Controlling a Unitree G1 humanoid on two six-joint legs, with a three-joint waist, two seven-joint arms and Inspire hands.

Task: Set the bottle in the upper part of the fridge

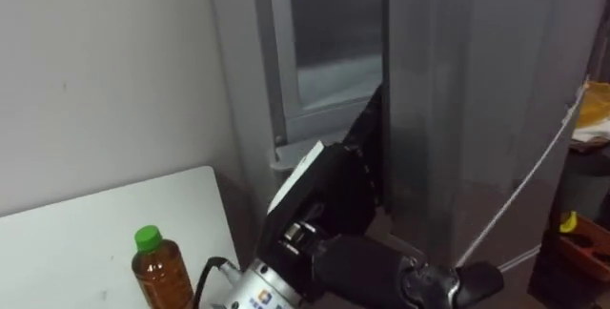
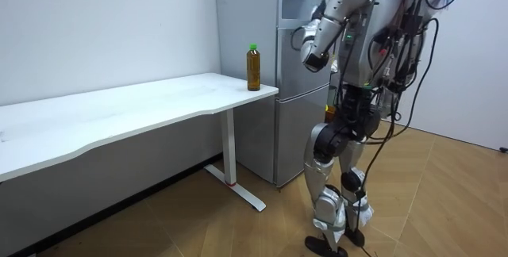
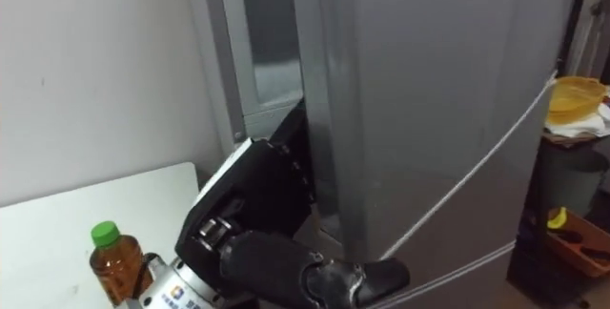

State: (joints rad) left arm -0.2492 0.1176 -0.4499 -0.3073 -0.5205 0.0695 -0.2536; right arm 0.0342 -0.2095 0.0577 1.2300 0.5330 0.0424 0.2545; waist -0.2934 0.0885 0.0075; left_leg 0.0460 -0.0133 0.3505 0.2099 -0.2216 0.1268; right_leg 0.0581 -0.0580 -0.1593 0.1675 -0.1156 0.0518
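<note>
1. Left hand [image 1: 329,199]: it is at the edge of the upper door [image 1: 457,80] of the tall grey metal fridge [image 1: 496,185], and its far end disappears into the dark gap there. It is open, not closed on the door edge.
2. Clear plastic bottle of amber liquid with a green cap [image 1: 157,269]: it stands upright at the right end of the white bench [image 1: 76,242], next to the fridge and beside my left wrist. It is in no hand.
3. Handling, my estimate: the bottle looks nearly full, so moderately heavy. I expect thin walls that yield to a squeeze and a smooth, possibly slippery surface. I would grip it mid-body, below the shoulder, never by the cap.
4. Writing: I can read none on the bottle.
</note>
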